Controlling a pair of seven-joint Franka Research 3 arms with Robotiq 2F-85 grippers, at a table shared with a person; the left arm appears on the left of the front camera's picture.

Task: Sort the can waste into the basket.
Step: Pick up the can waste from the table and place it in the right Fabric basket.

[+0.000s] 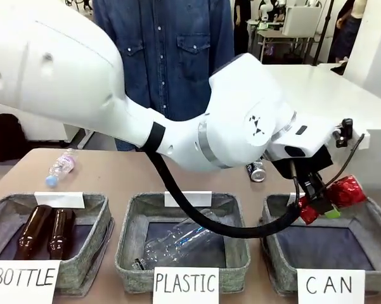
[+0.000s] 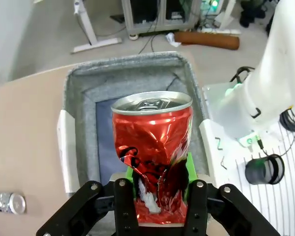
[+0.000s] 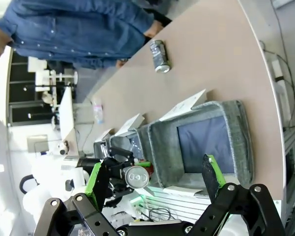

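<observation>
Hanging over the opening of the CAN basket [image 1: 272, 247], the dented red can [image 2: 152, 147] is gripped at its lower half by the left gripper [image 2: 159, 184], whose green pads are clamped tight on it. Release can come now, as the can is already above the basket. The dark can [image 1: 257, 171] is seen lying on the table [image 1: 114, 174] beyond the basket. The right gripper [image 3: 154, 172] is held spread apart and empty, off the basket's side.
</observation>
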